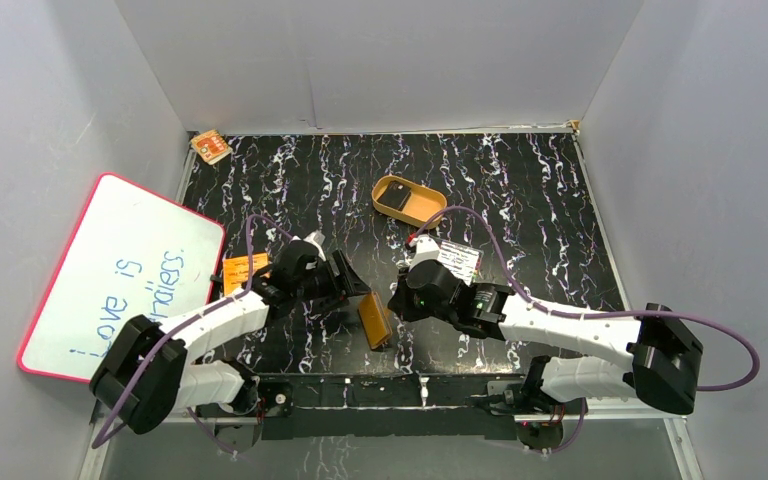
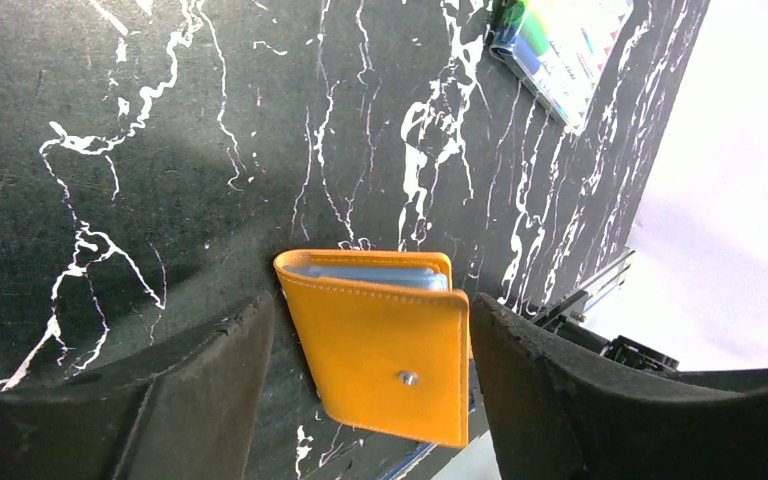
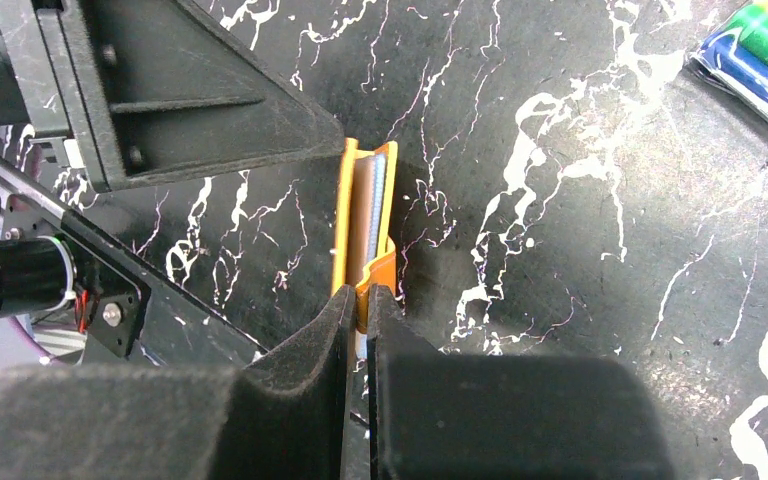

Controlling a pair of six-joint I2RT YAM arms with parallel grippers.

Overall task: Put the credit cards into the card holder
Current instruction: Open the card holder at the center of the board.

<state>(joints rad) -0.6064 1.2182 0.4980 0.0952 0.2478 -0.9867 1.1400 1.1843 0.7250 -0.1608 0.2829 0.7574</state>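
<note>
The card holder (image 1: 375,322), a small orange wallet with a light-blue inside and a snap stud, is held up on its edge above the black marbled table near the front. My right gripper (image 3: 360,295) is shut on an orange flap at the card holder's (image 3: 365,215) near end. My left gripper (image 2: 370,300) is open and straddles the card holder (image 2: 385,340). Its left finger (image 2: 210,380) stands a little apart, and its right finger (image 2: 530,380) is right beside the wallet's edge. One black credit card (image 1: 394,199) lies in the tan tray. No card shows in either gripper.
A tan oval tray (image 1: 430,205) sits behind the arms at mid-table. A pack of coloured markers (image 1: 458,262) lies by the right wrist. An orange booklet (image 1: 243,272) lies by the left arm, a pink-rimmed whiteboard (image 1: 120,270) leans at the left, and a small orange item (image 1: 210,147) sits far left.
</note>
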